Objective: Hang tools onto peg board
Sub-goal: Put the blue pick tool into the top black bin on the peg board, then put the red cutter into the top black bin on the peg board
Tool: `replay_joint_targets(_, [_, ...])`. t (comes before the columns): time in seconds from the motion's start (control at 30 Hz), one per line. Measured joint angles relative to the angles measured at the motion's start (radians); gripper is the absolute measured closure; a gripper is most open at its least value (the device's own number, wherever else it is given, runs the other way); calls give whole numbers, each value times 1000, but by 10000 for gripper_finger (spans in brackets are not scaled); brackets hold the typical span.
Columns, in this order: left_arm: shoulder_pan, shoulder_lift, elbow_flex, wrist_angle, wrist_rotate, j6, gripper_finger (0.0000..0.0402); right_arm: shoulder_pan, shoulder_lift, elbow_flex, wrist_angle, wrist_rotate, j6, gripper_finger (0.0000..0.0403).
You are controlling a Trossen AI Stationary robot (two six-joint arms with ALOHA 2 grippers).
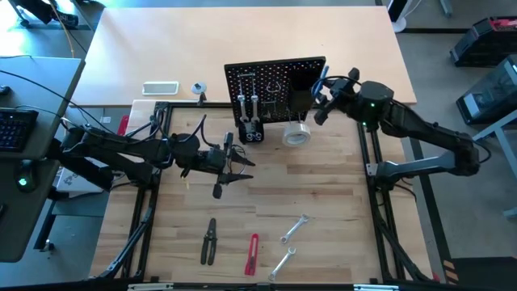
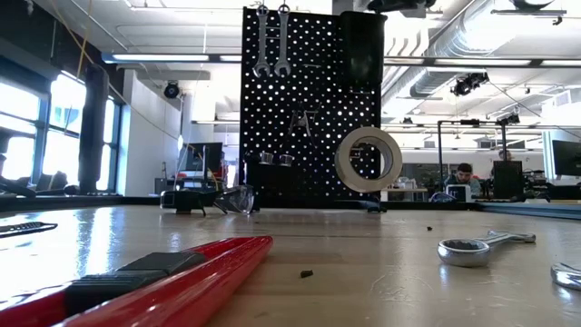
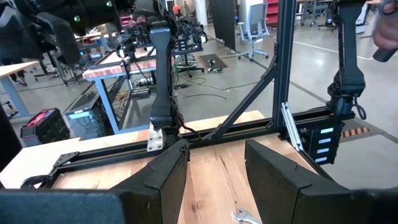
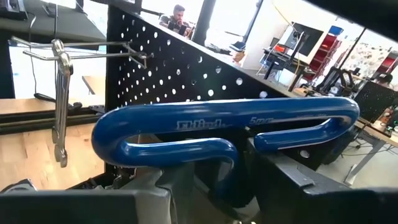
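Two grippers: right (image 1: 323, 90) jaws around blue-handled tool (image 4: 224, 134), left (image 3: 214, 180) jaws spread.

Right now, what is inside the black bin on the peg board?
The right end effector holds a blue-handled tool above the black bin on the peg board. The bin's walls hide its inside, so its contents cannot be seen.

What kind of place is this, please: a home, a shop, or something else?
Most likely a robotics lab or workshop. Exposed ducts run along the open ceiling, more arm rigs on workbenches stand in the room behind, and a person sits at a desk beyond the peg board.
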Motion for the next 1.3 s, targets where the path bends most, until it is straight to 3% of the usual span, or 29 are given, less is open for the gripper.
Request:
replay_joint_targets(0.93, [0, 0, 0, -2, -1, 0, 249, 74, -92, 0, -191, -2, 73, 260])
replay_joint_targets(1.3, [-9, 0, 0, -171, -1, -47, 249, 190, -96, 0, -472, -6, 241, 260])
